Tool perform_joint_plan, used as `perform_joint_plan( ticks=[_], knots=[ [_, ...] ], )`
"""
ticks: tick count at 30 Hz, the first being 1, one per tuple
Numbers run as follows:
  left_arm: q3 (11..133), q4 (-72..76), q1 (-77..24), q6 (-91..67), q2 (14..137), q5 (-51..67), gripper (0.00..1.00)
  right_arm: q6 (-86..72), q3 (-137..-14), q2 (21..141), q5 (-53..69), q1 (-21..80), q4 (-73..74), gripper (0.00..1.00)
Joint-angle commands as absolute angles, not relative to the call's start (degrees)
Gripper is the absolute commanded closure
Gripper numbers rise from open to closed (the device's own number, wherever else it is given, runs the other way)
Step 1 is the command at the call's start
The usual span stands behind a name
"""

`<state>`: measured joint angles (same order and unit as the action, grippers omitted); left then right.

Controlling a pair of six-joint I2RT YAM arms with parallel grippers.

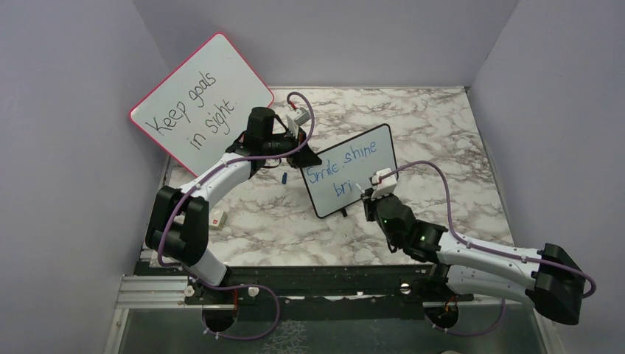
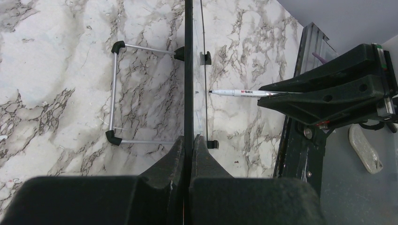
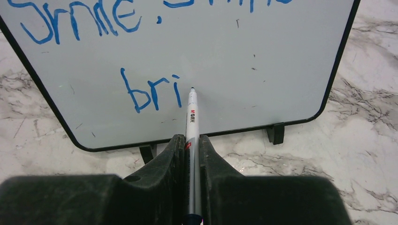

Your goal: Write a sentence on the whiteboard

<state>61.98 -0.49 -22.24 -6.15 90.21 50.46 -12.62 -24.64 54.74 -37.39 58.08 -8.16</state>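
The whiteboard (image 1: 372,166) stands tilted at mid-table on little black feet. The sentence (image 1: 340,168) in blue reads "Smile, shine" with "bri" (image 3: 150,91) below it. My left gripper (image 1: 304,156) is shut on the board's upper left edge; the left wrist view shows that black frame (image 2: 188,70) edge-on between the closed fingers of the left gripper (image 2: 188,140). My right gripper (image 1: 374,193) is shut on a white marker (image 3: 192,117). Its tip hovers close to the whiteboard (image 3: 263,56) just right of the "i". The marker (image 2: 244,93) stops just short of the board face in the left wrist view.
A larger red-framed board (image 1: 203,99) reading "Keep goals in sight" leans against the left wall. A small blue cap (image 1: 284,178) and a small white object (image 1: 217,217) lie on the marble table left of the whiteboard. A wire stand (image 2: 112,93) props the board from behind.
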Motion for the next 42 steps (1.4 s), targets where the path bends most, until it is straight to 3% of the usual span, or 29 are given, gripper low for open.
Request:
perform_joint_plan(
  ticks=[1, 31, 42],
  knots=[
    [62.1, -3.4, -22.8, -1.6, 91.1, 47.2, 1.00, -11.8, -23.3, 54.8, -38.9, 57.0, -11.7, 0.99],
    [62.1, -3.4, -22.8, -1.6, 91.2, 47.4, 1.00, -9.3, -23.4, 56.3, -33.2, 55.2, -16.8, 0.99],
    [62.1, -3.6, -22.8, -1.6, 91.3, 47.2, 1.00, -11.1, -24.3, 56.5, -30.4, 55.2, -12.0, 0.99]
  ],
)
